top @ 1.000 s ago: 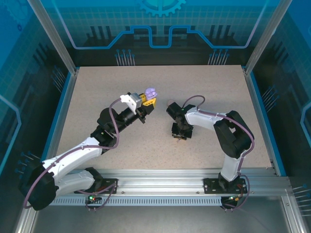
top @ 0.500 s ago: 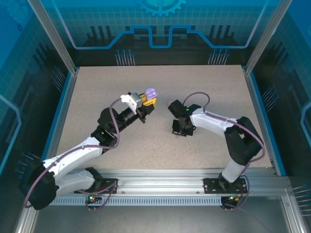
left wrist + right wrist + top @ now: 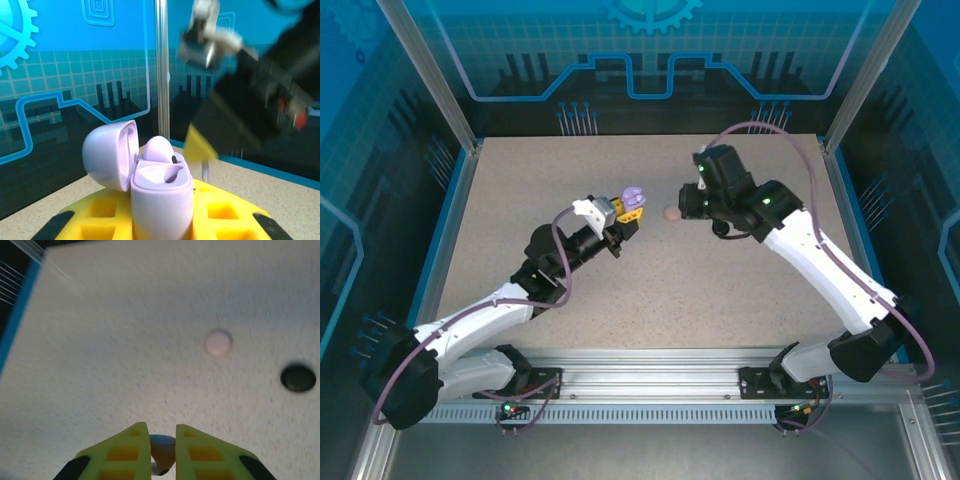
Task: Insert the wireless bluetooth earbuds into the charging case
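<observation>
My left gripper [image 3: 632,206] [image 3: 162,222] is shut on the lilac charging case [image 3: 633,193] [image 3: 161,195] and holds it upright above the table. Its lid [image 3: 111,152] is swung open to the left. One lilac earbud [image 3: 159,149] sits in the far socket; the near socket is empty. My right gripper [image 3: 162,440] is shut on a pale lilac earbud [image 3: 163,452], pinched between its yellow fingers [image 3: 125,452]. In the top view the right gripper [image 3: 698,207] hangs high, just right of the case. It looms blurred in the left wrist view, one yellow finger [image 3: 200,145] near the case.
A round pink case [image 3: 671,212] [image 3: 218,342] lies shut on the table between the two grippers. A round black case [image 3: 298,378] lies near it. The speckled table [image 3: 740,290] is bounded by blue rails and glass walls.
The right arm has risen from the middle of the table, up to the held case, carrying the earbud. The left arm has barely moved.
</observation>
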`<state>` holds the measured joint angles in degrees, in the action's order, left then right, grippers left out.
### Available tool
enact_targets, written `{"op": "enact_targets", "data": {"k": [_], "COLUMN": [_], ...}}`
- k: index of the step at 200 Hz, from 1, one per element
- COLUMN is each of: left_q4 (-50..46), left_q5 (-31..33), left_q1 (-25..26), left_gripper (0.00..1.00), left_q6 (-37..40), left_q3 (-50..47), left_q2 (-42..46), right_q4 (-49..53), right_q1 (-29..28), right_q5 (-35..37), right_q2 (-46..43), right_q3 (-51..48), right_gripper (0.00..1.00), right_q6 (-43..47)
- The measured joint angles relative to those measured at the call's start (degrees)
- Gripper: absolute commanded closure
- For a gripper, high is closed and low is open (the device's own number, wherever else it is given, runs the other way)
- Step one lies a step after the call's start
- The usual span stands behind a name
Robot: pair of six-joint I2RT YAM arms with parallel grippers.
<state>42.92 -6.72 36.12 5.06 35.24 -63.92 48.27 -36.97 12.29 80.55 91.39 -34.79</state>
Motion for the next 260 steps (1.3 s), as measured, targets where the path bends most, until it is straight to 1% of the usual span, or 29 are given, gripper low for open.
{"op": "enact_targets", "data": {"k": [37, 73, 129, 174, 202, 260], "left_q4": [0.3, 0.3, 0.2, 0.2, 0.1, -0.2], "left_q5": [-2.4, -4.8, -7.2, -8.2, -8.2, -8.8], "left_q1": [-0.1, -0.1, -0.1, -0.1, -0.1, -0.1], "left_gripper": [1.00, 1.00, 1.00, 1.00, 1.00, 1.00], "left_q6": [0.5, 0.9, 1.1, 1.1, 1.1, 1.0], "left_q3": [-0.5, -0.5, 0.9, 2.3, 2.9, 3.0], "left_q2": [-0.6, -1.8, -4.1, -5.0, -5.1, -5.1], "right_q4": [1.6, 1.8, 1.1, 0.7, 0.5, 0.2], "right_q1": [-1.1, -4.0, -11.1, -15.9, -16.9, -16.6], "right_q5": [-0.3, -0.9, -2.0, -0.5, 1.5, 6.4], "right_q2": [0.0, 0.1, 0.7, 1.0, 1.3, 1.4], "right_q3": [11.0, 15.6, 15.7, 15.4, 13.8, 9.7], "right_gripper": [0.85, 0.84, 0.85, 0.85, 0.85, 0.85], "right_q6": [6.3, 11.6, 21.0, 27.5, 29.4, 30.7]}}
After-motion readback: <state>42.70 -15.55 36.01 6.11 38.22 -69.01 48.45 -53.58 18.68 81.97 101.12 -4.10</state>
